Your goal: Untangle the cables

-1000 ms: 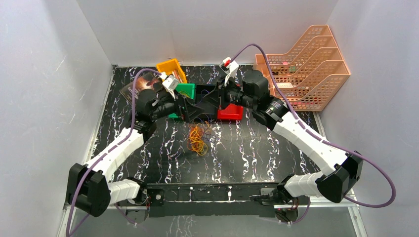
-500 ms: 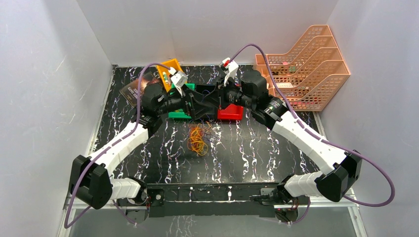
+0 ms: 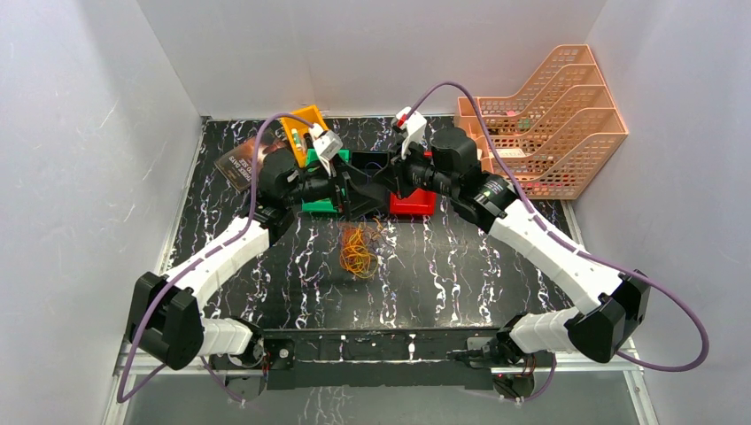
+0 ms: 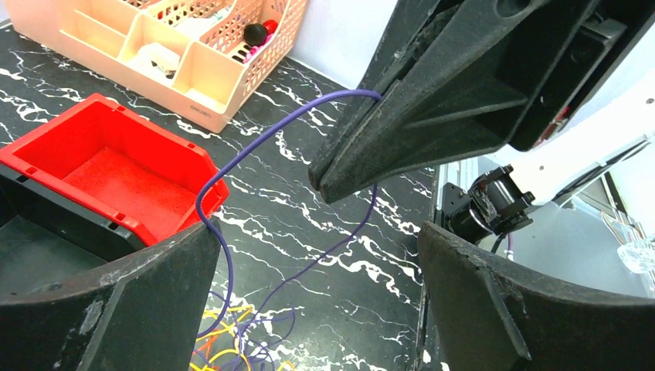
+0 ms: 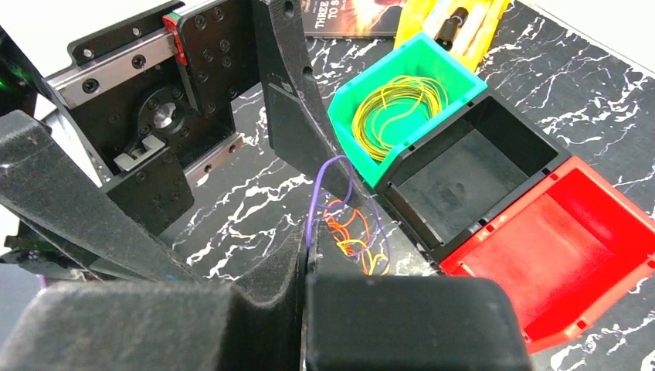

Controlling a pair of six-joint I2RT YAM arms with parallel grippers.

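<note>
- The left arm point(image 3: 217, 261) rises from its elbow at the near left corner and reaches up and inward, with its wrist turned toward the right.
- The left end effector point(image 4: 313, 247) is spread wide and grips nothing.
- The right arm point(image 3: 540, 243) mirrors it, stretching from the near right corner up and to the left.
- The right end effector point(image 4: 330, 179) is pinched tight on a thin purple wire point(image 4: 259, 145), just in front of the left one's open fingers.
- The two end effectors face each other above the row of bins at the middle of the table point(image 3: 460, 266).
- The purple wire loops away from the pinch and drops toward the cables point(image 3: 357, 251), a small heap of orange and yellow loops lying on the table just in front of the bins.
- A green bin point(image 5: 452, 58) holds a coil of yellow-green wire point(image 5: 394, 108). A black bin point(image 5: 463, 178) and a red bin point(image 5: 587, 255) stand beside it, touching in a row.
- A yellow bin point(image 3: 301, 119) and a dark booklet point(image 3: 241, 159) lie at the far left.
- A peach mesh rack point(image 3: 549, 106) stands at the far right.
- The table is black marble-patterned with white veins, enclosed by plain white walls.
</note>
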